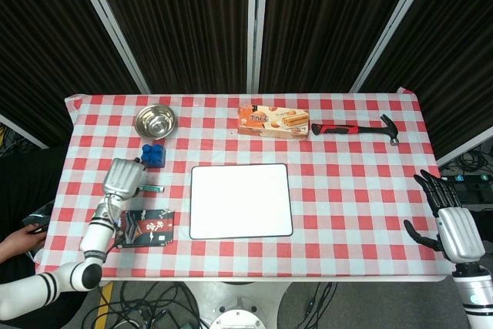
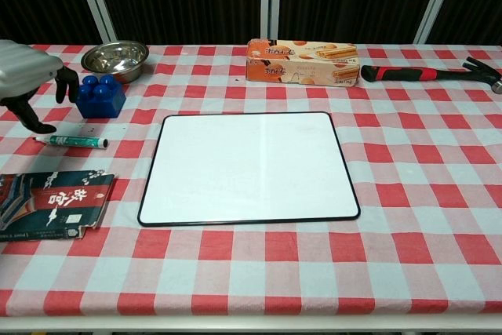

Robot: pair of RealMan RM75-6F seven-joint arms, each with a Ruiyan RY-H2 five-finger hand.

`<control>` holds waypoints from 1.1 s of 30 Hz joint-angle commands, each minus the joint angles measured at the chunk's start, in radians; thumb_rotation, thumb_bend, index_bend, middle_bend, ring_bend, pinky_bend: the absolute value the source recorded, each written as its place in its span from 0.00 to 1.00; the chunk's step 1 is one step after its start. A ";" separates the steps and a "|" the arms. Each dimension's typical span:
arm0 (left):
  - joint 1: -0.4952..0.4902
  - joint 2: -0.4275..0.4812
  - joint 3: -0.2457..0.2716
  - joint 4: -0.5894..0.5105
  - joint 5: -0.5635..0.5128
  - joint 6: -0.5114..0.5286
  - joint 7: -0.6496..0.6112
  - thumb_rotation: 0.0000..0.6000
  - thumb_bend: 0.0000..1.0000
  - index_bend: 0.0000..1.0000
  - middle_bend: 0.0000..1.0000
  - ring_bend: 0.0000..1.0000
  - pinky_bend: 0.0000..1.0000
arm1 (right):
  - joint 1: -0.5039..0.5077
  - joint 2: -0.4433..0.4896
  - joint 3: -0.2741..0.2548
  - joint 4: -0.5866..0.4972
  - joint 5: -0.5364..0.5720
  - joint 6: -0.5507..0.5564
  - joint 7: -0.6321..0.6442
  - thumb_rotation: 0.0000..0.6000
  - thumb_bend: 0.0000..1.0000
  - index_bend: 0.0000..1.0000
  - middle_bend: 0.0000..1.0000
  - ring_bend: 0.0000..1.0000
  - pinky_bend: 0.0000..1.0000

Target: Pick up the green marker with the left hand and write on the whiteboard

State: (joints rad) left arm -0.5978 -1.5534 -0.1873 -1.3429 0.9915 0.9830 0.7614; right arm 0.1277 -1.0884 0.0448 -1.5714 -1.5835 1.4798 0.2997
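1. Where the head view looks down on the checkered table (image 1: 347,190), the left hand (image 1: 123,177) hangs over the green marker (image 1: 154,189), hiding its left end; the rest of the marker shows just right of the hand. Its fingers point down, holding nothing. The whiteboard (image 1: 241,200) lies flat, blank, right of the marker. The right hand (image 1: 448,221) sits off the table's right edge, fingers spread, empty.

2. Seen from the chest view, the left hand (image 2: 31,76) hovers just above the green marker (image 2: 70,141), dark fingers (image 2: 23,111) curled downward and apart, not touching it. The marker lies between a blue block (image 2: 100,96) and a dark packet (image 2: 51,204), left of the whiteboard (image 2: 249,167).
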 commanded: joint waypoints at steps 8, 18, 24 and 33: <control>-0.057 -0.095 0.041 0.067 -0.151 0.012 0.183 1.00 0.27 0.44 0.45 0.68 0.96 | 0.004 -0.007 0.000 0.007 0.012 -0.017 -0.001 1.00 0.23 0.00 0.00 0.00 0.00; -0.084 -0.130 0.053 0.074 -0.228 0.020 0.225 1.00 0.29 0.45 0.45 0.68 0.96 | -0.003 -0.016 -0.005 0.022 0.026 -0.023 0.018 1.00 0.24 0.00 0.00 0.00 0.00; -0.094 -0.136 0.057 0.080 -0.237 0.026 0.213 1.00 0.31 0.47 0.47 0.68 0.96 | -0.006 -0.018 -0.005 0.030 0.033 -0.027 0.028 1.00 0.23 0.00 0.00 0.00 0.00; -0.109 -0.130 0.065 0.062 -0.249 0.025 0.204 1.00 0.31 0.47 0.48 0.68 0.96 | -0.005 -0.025 -0.006 0.041 0.037 -0.035 0.035 1.00 0.23 0.00 0.00 0.00 0.00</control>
State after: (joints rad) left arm -0.7052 -1.6830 -0.1225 -1.2805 0.7445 1.0102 0.9652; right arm 0.1221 -1.1132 0.0392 -1.5296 -1.5459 1.4448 0.3347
